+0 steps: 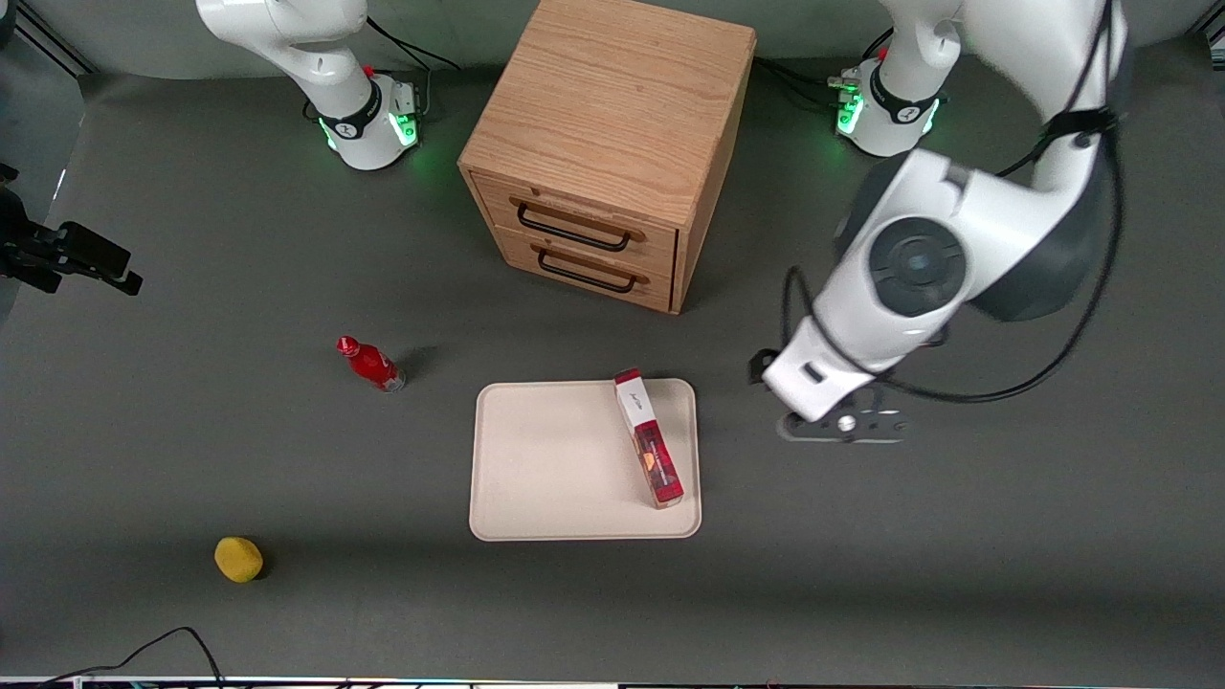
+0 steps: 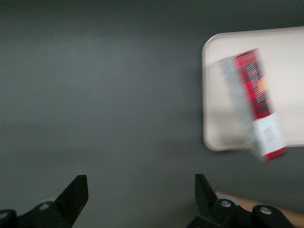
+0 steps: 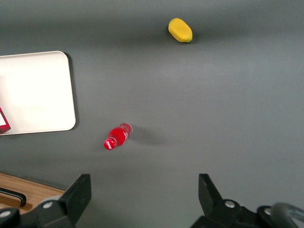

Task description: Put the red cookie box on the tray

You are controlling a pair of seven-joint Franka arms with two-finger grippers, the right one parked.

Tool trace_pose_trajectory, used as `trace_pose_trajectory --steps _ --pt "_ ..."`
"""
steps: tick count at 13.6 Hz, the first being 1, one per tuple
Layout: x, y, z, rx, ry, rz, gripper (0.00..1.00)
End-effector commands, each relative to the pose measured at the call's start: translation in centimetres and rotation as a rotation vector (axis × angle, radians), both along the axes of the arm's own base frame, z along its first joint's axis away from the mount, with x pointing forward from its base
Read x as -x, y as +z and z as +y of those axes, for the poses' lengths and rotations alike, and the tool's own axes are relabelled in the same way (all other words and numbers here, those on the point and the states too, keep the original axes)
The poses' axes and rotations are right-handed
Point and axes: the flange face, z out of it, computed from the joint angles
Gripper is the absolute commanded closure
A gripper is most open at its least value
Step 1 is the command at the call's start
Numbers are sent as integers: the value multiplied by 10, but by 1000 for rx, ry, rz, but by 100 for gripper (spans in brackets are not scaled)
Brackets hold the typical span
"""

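The red cookie box (image 1: 648,437) lies on the cream tray (image 1: 555,459), along the tray's short edge toward the working arm, with its white end pointing at the cabinet. My gripper (image 1: 842,426) hangs over bare grey table beside the tray, toward the working arm's end and apart from the box. In the left wrist view the gripper (image 2: 141,185) is open with only the table surface between its fingers, and the box (image 2: 256,102) rests on the tray (image 2: 216,95) off to one side. The right wrist view catches the tray (image 3: 38,90) and a sliver of the box (image 3: 4,122).
A wooden two-drawer cabinet (image 1: 603,144) stands farther from the front camera than the tray. A small red bottle (image 1: 371,364) lies toward the parked arm's end. A yellow object (image 1: 238,559) sits nearer the front camera, also toward that end.
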Motion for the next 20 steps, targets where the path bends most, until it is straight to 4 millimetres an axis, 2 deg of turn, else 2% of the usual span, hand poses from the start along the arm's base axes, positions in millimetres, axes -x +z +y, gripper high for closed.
trace_pose_trajectory --steps 1,4,5,6,8,10,12,15,17,20 --pt "36 14 101 -9 -21 38 0" --pt "52 28 195 -30 -39 41 0" --pt "58 36 218 -33 -46 35 0" --pt "66 43 236 -36 -32 31 0" --pt "77 60 257 -40 -19 19 0" --pt "79 65 280 -42 -15 9 0" --pt "82 81 290 -34 -21 -20 0" --pt "97 108 283 -35 -29 -43 0" --pt "100 118 277 -33 -37 -36 0" --pt "102 129 287 -21 -22 -27 0"
